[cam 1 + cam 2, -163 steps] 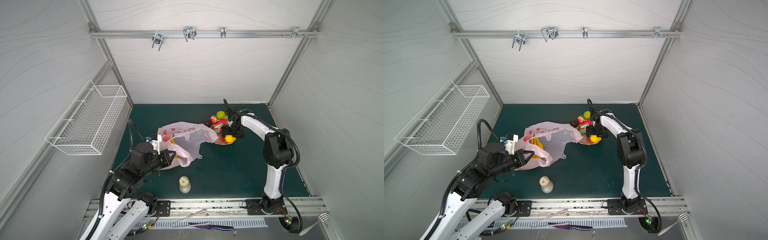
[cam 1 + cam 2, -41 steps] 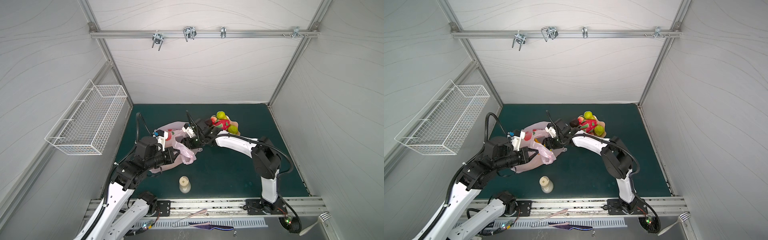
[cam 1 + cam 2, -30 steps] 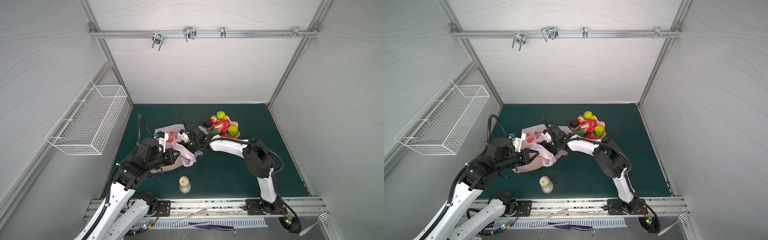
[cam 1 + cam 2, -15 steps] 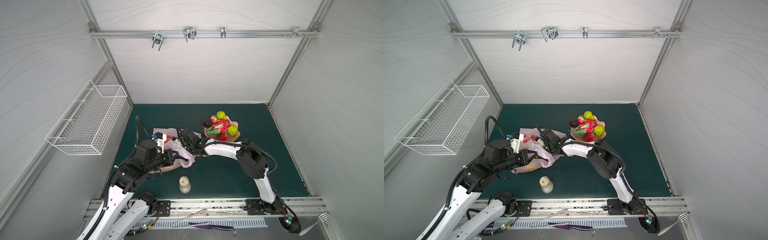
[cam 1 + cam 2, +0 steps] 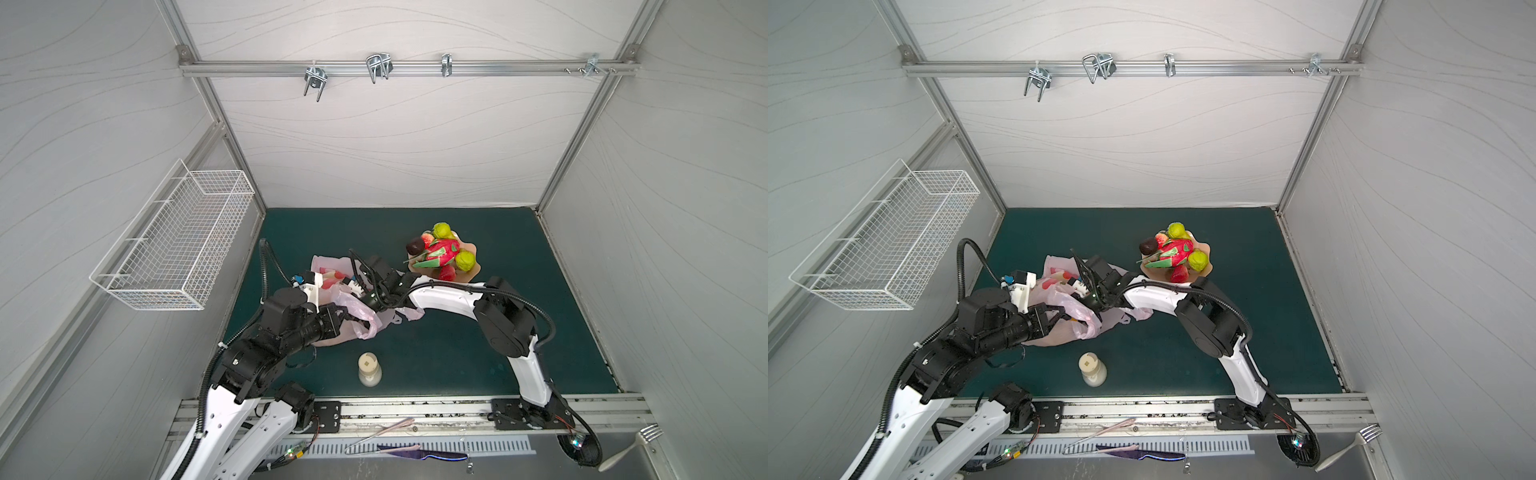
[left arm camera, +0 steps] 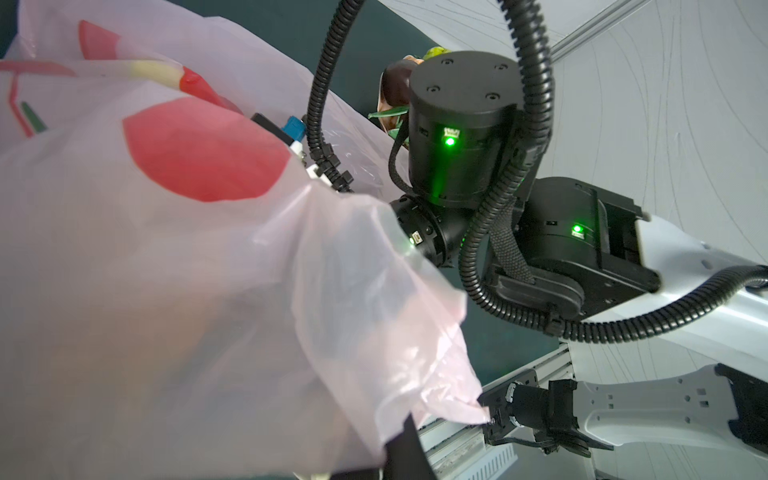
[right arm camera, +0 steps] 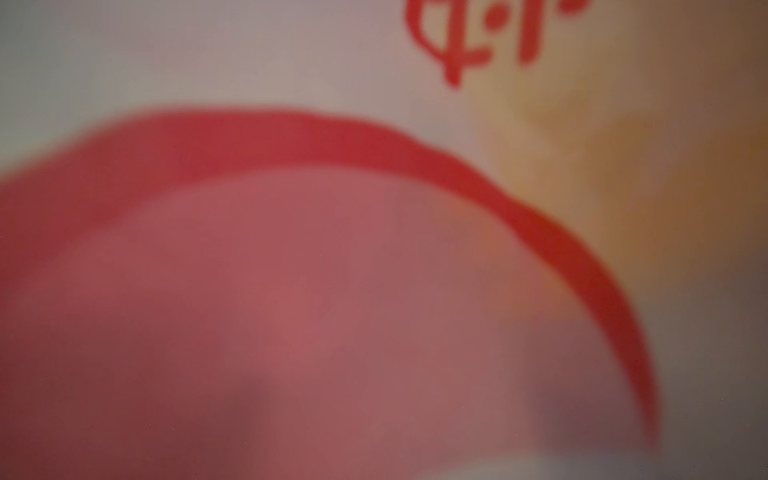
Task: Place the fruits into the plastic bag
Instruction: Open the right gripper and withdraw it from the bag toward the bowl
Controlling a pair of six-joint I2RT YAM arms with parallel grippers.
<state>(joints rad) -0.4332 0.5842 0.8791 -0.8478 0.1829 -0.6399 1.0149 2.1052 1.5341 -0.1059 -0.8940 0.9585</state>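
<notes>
Both top views: plastic bag (image 5: 326,266) lay crumpled on green mat (image 5: 457,353), left of centre. L gripper (image 5: 347,319) was clamped on bag's near rim. R gripper (image 5: 369,301) reached across into bag mouth; fingers hidden, so open or closed can't tell. Fruits (image 5: 441,254) (pears, plum, strawberries, dragon fruit) sat piled on peach dish (image 5: 473,271), just beyond R forearm, apart from bag. Cream bottle (image 5: 369,368) stood upright nr front edge.

L wrist: pink bag film draped over most of view, black finger (image 6: 405,444) under it, R arm's joints (image 6: 457,124) close behind.

R wrist: only blurred bag film w/ red print (image 7: 291,291); yellowish smear at one side, unidentifiable.
</notes>
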